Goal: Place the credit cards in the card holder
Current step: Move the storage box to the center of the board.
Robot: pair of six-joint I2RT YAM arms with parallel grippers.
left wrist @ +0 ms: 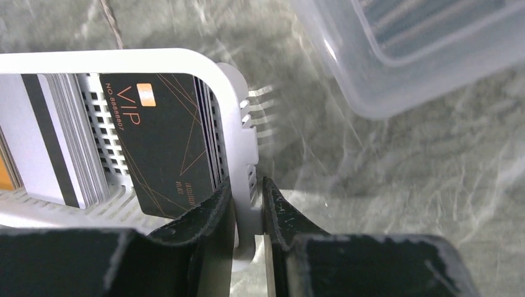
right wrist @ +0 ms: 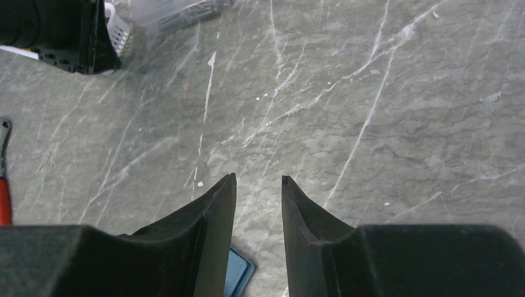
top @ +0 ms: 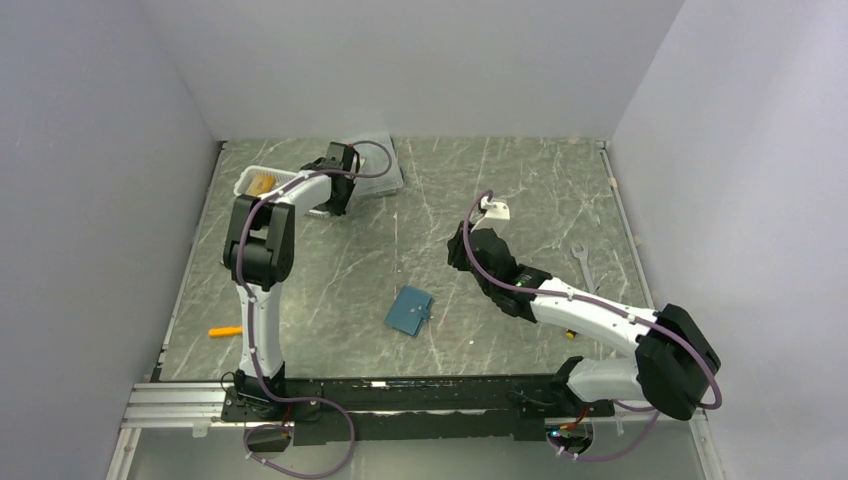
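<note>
We find the credit cards [left wrist: 164,142] in the far-left white basket [left wrist: 223,86].
The left gripper [left wrist: 247,198] pinches its wall; the right gripper [right wrist: 259,182] gapes empty; the card holder [top: 409,310] lies on the surface [top: 500,200], near centre.

Black fingers [left wrist: 210,216] sit either side of a white slatted basket [left wrist: 229,93] wall. Left of my left jaws I see a black card [left wrist: 164,142] with thin orange lines and chip, then a pale grey card [left wrist: 25,142] with a dark stripe. Table [right wrist: 402,124] is grey marble, white veins. Under my right jaws, blue holder [right wrist: 238,272]; far left, red handle [right wrist: 5,201].
</note>
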